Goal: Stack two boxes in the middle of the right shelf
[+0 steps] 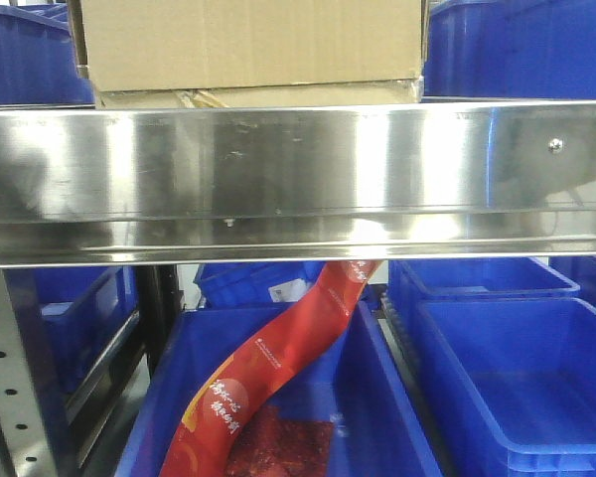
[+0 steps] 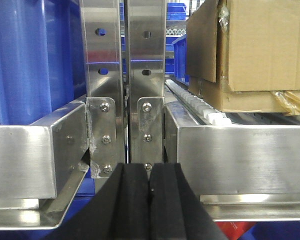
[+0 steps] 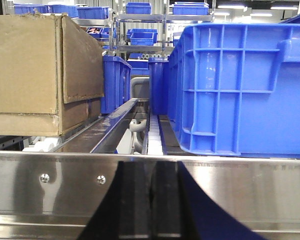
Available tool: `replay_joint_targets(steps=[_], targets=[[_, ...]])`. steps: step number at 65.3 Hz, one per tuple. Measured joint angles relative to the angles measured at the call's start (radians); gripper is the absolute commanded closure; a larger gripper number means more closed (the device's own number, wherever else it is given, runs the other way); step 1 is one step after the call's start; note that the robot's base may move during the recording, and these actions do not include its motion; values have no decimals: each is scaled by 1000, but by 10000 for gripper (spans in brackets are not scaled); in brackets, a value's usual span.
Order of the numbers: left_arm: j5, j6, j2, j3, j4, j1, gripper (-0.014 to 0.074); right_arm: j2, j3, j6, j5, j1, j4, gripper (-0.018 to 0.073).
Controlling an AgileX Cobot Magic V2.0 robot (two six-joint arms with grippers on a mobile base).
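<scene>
The large brown cardboard box rests on the flatter box, both on the right shelf middle behind its shiny steel lip. In the left wrist view the large box sits on the flatter one, which has peeling tape, up and to the right of my left gripper. That gripper is shut and empty in front of the grey uprights. My right gripper is shut and empty before the shelf lip, with the boxes to its upper left.
A blue plastic bin stands on the shelf to the right of the boxes, with rollers between them. Below the shelf are open blue bins, one holding a long red package. The perforated uprights divide two shelf bays.
</scene>
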Motion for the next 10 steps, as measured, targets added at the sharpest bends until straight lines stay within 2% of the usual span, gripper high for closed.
replay_joint_targets(steps=[10], targets=[[0,0,0,0,0,0,707,0,0,0,0,0,0,720]])
